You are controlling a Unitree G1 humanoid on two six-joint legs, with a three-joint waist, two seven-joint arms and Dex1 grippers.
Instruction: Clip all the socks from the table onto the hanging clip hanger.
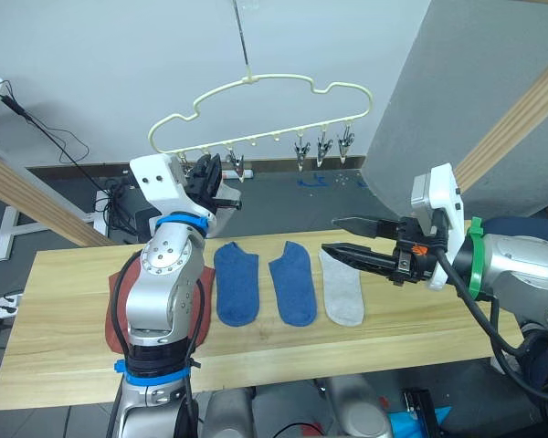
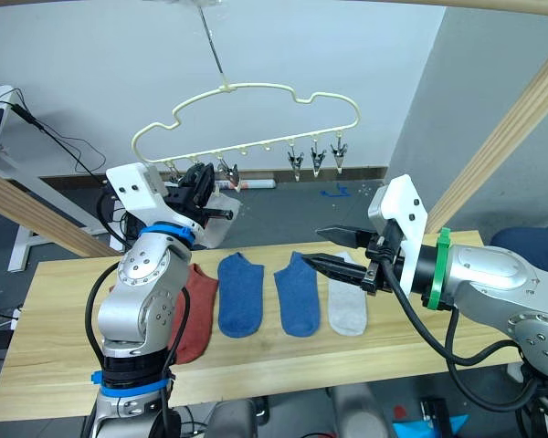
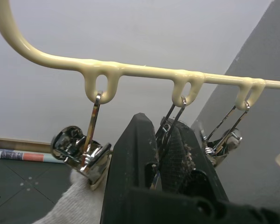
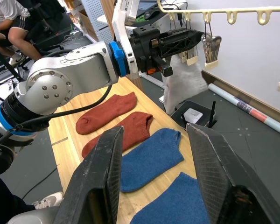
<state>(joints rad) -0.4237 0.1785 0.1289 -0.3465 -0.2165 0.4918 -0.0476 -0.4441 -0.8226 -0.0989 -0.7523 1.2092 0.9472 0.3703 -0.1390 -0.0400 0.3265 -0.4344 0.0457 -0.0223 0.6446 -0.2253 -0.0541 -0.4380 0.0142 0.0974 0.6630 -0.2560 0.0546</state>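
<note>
Left hand (image 3: 165,154) pinches a hanger clip (image 3: 170,122); right hand (image 1: 345,237) gapes.

No text or label seems readable anywhere.

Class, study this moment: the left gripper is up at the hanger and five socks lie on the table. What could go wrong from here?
1. The left gripper is shut on a clip beside the one holding the grey-white sock; pulling away could swing the clip hanger and perhaps shake the sock loose.
2. The right gripper hovers open above the light grey sock, which lies close to a blue sock; a careless pinch might catch both.
</note>
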